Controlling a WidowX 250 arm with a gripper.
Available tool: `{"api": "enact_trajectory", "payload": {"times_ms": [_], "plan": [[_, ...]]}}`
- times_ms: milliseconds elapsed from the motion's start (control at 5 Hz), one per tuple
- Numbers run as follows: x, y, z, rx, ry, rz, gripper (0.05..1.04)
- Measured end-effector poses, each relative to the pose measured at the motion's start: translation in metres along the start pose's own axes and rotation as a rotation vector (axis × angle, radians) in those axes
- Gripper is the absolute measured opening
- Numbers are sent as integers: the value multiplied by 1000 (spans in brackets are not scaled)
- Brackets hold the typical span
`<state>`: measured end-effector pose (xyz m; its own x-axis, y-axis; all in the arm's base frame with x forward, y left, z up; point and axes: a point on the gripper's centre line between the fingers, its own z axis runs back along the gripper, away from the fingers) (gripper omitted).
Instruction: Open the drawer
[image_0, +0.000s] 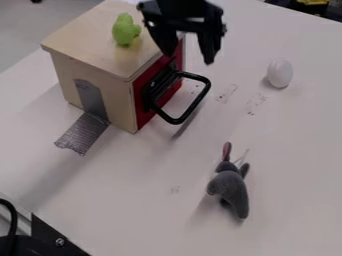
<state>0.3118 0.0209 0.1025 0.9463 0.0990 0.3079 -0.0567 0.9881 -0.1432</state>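
Note:
My gripper (190, 55) hangs at the top centre, over the front side of a small wooden box, with its two fingers spread and nothing between them. The box's drawer (160, 80) has a red front that faces right and looks flush with the box. A black loop handle (196, 102) sticks out from that front, a little below the gripper in the view. The gripper's fingers overlap the top part of the red front, and I cannot tell how high above the handle they are.
On the box top (87, 34) sits a green toy (125, 30). Silver tape (83, 134) runs from the box's side onto the white table (147, 175). A grey plush toy (231, 190) lies at lower right, a white egg (280, 73) at upper right. Black hardware (50, 237) occupies the lower left corner.

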Motion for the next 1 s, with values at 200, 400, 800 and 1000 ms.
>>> {"api": "enact_trajectory", "payload": {"times_ms": [200,400,800,1000], "plan": [[-6,4,-22,28,33,1,997],[-4,1,-30,35,29,-13,998],[-4,-3,-40,45,36,-48,998],[-2,-11,-46,72,8,-131,998]]}}
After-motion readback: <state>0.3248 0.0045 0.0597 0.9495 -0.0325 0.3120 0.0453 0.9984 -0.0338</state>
